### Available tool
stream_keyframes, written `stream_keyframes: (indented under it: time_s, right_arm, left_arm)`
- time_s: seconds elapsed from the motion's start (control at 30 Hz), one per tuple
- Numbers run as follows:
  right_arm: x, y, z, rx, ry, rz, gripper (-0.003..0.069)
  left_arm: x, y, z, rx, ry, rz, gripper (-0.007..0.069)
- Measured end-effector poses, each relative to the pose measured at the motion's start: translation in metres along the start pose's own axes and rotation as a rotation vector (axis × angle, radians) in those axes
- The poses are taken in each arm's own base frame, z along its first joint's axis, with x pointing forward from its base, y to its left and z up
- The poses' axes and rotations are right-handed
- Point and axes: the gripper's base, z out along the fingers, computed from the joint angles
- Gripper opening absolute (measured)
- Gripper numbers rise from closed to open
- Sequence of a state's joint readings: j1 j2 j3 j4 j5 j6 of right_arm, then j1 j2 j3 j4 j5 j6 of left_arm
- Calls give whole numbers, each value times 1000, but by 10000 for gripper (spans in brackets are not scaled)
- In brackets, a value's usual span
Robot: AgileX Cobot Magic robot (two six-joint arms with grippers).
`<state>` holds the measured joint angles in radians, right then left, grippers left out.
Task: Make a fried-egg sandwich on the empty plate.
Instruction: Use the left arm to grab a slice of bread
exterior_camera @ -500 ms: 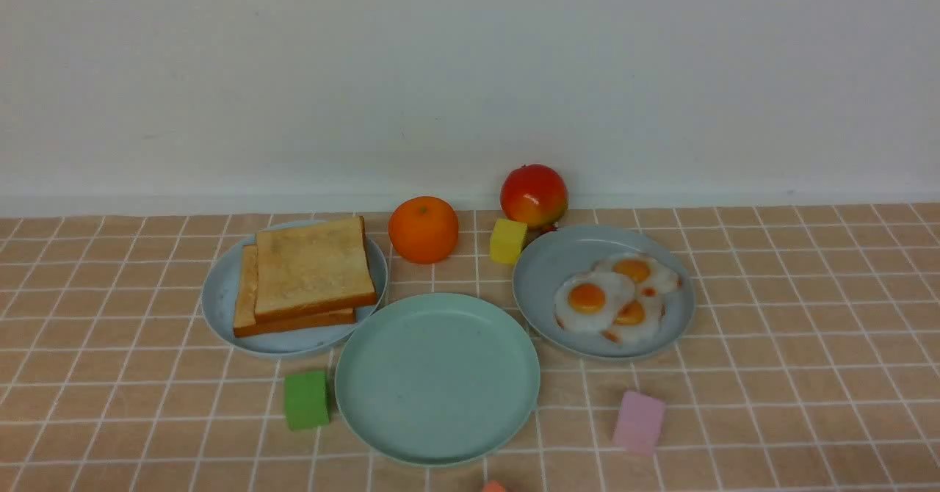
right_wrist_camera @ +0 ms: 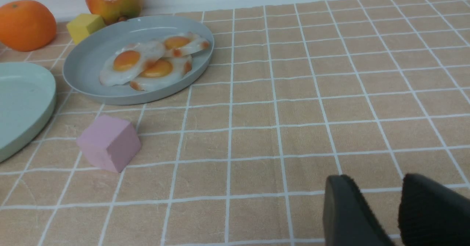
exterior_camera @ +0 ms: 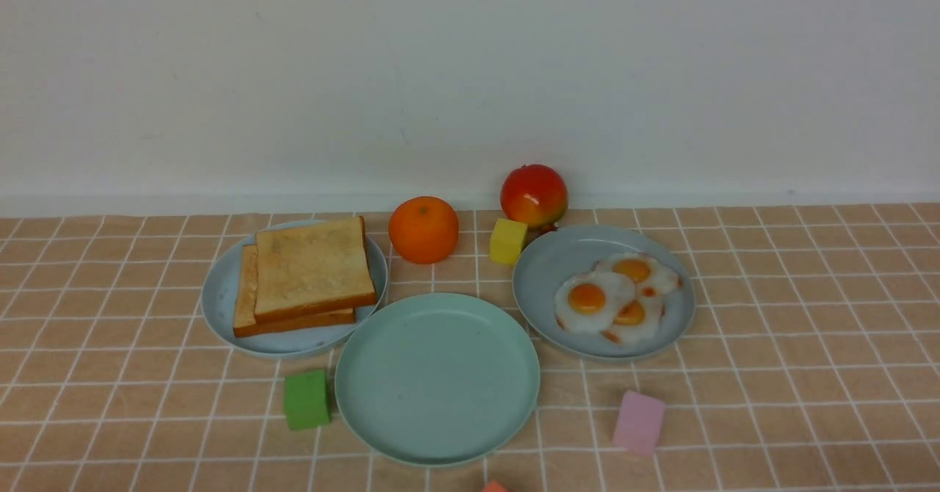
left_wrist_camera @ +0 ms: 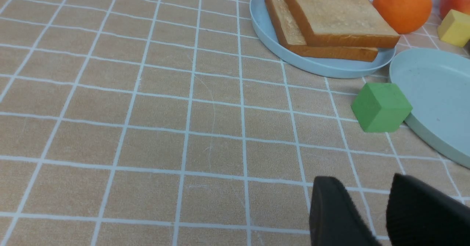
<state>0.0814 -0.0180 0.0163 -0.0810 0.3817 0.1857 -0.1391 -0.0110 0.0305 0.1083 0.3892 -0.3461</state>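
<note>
The empty mint-green plate (exterior_camera: pixel 437 433) lies at the front middle; it also shows in the left wrist view (left_wrist_camera: pixel 433 80) and the right wrist view (right_wrist_camera: pixel 18 102). Two toast slices (exterior_camera: pixel 312 268) are stacked on a sky-blue plate (exterior_camera: pixel 220 294) to its left. The larger fried egg (exterior_camera: pixel 587 301) lies with two smaller eggs on a grey-blue plate (exterior_camera: pixel 543 272) to its right. Neither gripper shows in the front view. My left gripper (left_wrist_camera: pixel 363 181) hangs low over bare cloth, short of the green cube, jaws apart and empty. My right gripper (right_wrist_camera: pixel 374 180) hangs over bare cloth, jaws apart and empty.
An orange (exterior_camera: pixel 423 229), a red apple (exterior_camera: pixel 534 195) and a yellow cube (exterior_camera: pixel 507 241) sit behind the plates by the wall. A green cube (exterior_camera: pixel 306 399) touches the mint plate's left rim. A pink cube (exterior_camera: pixel 639 421) lies front right. A small red piece (exterior_camera: pixel 493 486) is at the front edge.
</note>
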Motion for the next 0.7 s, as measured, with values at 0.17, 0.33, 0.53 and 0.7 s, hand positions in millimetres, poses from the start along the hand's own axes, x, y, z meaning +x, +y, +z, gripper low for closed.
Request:
stream_keyframes:
  time_s: [0.17, 0.33, 0.53, 0.7]
  right_arm:
    - [0, 0, 0, 0, 0, 0, 239]
    - [0, 0, 0, 0, 0, 0, 239]
    - [0, 0, 0, 0, 0, 0, 239]
    - [-1, 0, 0, -4, -19, 0, 239]
  left_arm:
    - [0, 0, 0, 0, 0, 0, 238]
    - [0, 0, 0, 0, 0, 0, 238]
    - [0, 0, 0, -3, -1, 7, 238]
    - [-1, 1, 0, -6, -7, 20, 238]
